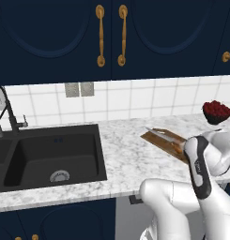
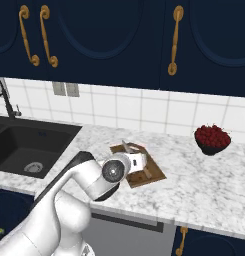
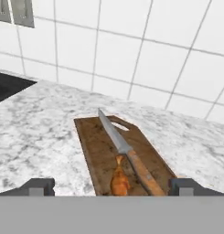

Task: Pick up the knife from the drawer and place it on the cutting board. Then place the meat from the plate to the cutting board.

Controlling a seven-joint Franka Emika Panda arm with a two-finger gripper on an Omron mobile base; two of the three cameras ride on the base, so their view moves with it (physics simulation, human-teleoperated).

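The brown wooden cutting board (image 3: 96,145) lies on the marble counter, close to the tiled wall. On it rests the knife (image 3: 125,148), blade pointing away from me and wooden handle towards me. The orange-brown meat (image 3: 120,179) lies on the board just left of the handle. My gripper (image 3: 112,187) hovers open above the board's near end, its fingertips (image 3: 40,185) wide apart on either side of the meat and handle, holding nothing. The board (image 1: 164,140) and knife (image 1: 158,134) also show beyond my arm, and my hand partly covers the board (image 2: 153,175). The drawer and the plate are out of view.
A dark bowl of red berries (image 2: 212,138) stands on the counter to the right, by the wall. The black sink (image 1: 55,154) with its faucet (image 1: 6,112) lies to the left. Navy cabinets with gold handles (image 1: 101,35) hang above.
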